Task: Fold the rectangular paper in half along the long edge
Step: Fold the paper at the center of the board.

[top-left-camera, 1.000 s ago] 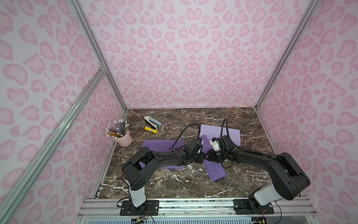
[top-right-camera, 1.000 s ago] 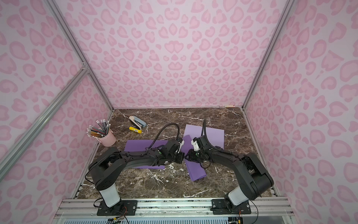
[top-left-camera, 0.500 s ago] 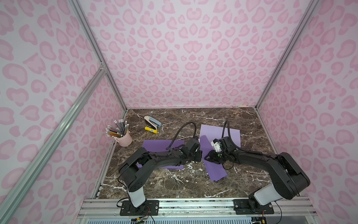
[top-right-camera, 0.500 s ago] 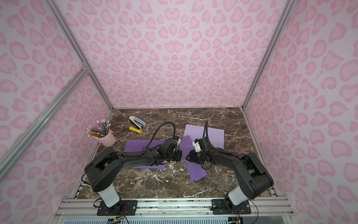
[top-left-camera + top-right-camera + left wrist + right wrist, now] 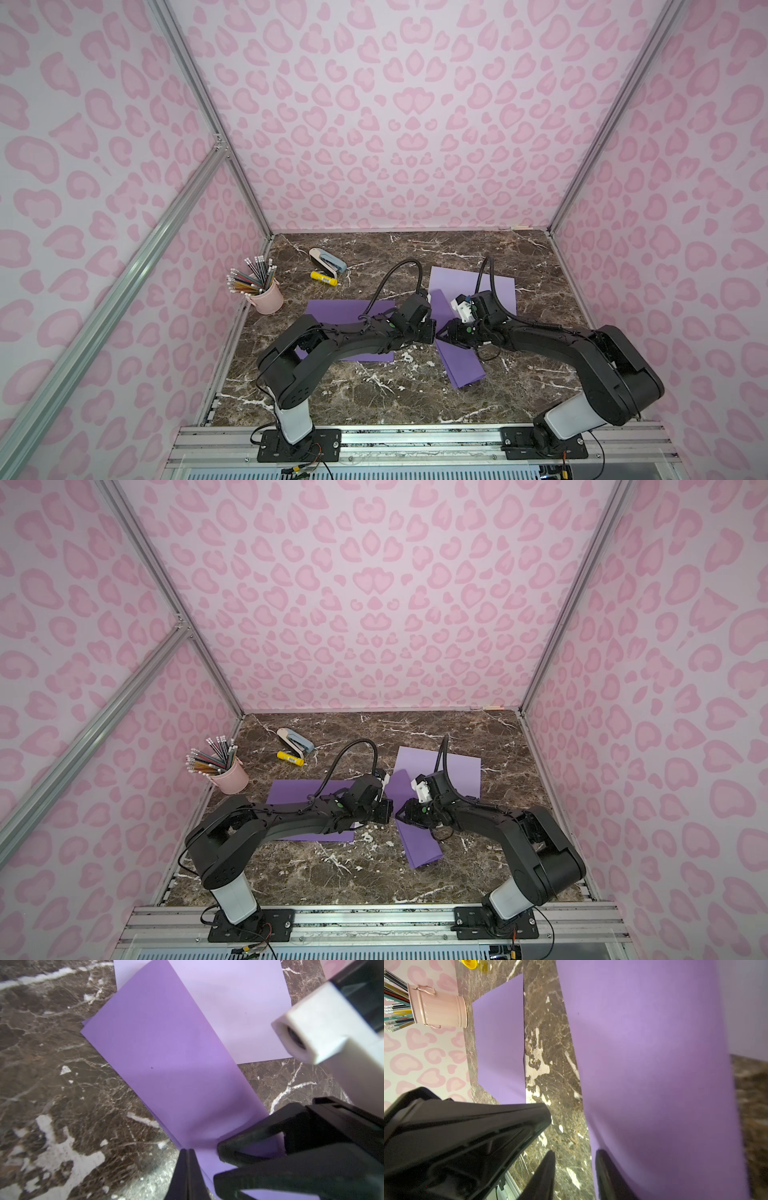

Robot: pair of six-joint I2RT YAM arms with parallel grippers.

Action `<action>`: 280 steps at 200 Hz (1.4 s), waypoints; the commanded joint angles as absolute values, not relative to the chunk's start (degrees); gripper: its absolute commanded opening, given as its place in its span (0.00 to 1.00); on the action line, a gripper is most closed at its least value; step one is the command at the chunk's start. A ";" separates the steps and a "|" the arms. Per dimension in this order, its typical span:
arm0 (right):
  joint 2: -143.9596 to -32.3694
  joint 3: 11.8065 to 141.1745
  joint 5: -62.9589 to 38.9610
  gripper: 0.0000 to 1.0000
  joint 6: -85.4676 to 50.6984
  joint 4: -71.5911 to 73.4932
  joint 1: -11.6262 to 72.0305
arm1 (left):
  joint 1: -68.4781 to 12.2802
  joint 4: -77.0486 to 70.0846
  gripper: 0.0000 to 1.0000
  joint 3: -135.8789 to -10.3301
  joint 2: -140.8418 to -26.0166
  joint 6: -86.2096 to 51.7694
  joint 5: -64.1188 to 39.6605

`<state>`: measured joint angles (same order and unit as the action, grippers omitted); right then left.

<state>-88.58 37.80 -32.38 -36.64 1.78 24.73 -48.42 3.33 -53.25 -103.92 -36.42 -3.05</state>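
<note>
In both top views the paper (image 5: 461,365) (image 5: 419,850) lay slanting across the middle of the counter (image 5: 374,399), one end toward the front edge and the other over a pale sheet (image 5: 457,278) nearer the back right. The left gripper (image 5: 428,334) (image 5: 388,810) and right gripper (image 5: 444,334) (image 5: 401,812) met tip to tip at the paper's long edge. A darker sheet (image 5: 332,309) lay flat under the left arm. A pink cup (image 5: 268,297) of pencils stood by the left edge, with a stapler (image 5: 327,259) and a yellow stick (image 5: 324,279) toward the back left corner. In the left wrist view the left gripper (image 5: 188,1167) had its fingers pressed together on the paper's (image 5: 166,1053) edge. The paper looked doubled over, with a second layer peeping out at one corner. The right gripper (image 5: 222,1166) rested on it with a narrow gap. In the right wrist view the right gripper (image 5: 573,1176) had one finger over the paper (image 5: 654,1064) and one over bare counter (image 5: 550,1043), so it gripped nothing. Whether it pressed down was hard to tell.
</note>
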 commanded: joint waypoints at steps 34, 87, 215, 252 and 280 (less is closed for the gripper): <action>-89.29 38.17 -33.49 0.38 -37.80 4.83 24.73 | -48.23 0.41 0.04 -54.73 -105.53 -36.73 -2.68; -89.74 38.54 -33.69 0.38 -37.79 4.83 24.78 | -47.81 -0.25 0.04 -55.97 -107.54 -36.90 -2.94; -89.99 39.00 -33.88 0.38 -37.71 4.57 24.73 | -47.64 0.19 0.04 -57.93 -113.09 -36.55 -3.16; -89.23 39.26 -33.93 0.38 -37.55 3.85 24.79 | -47.63 0.17 0.04 -57.65 -113.53 -36.53 -2.99; -85.87 40.51 -34.75 0.38 -36.91 0.95 24.32 | -47.64 0.53 0.04 -57.30 -113.55 -36.30 -2.79</action>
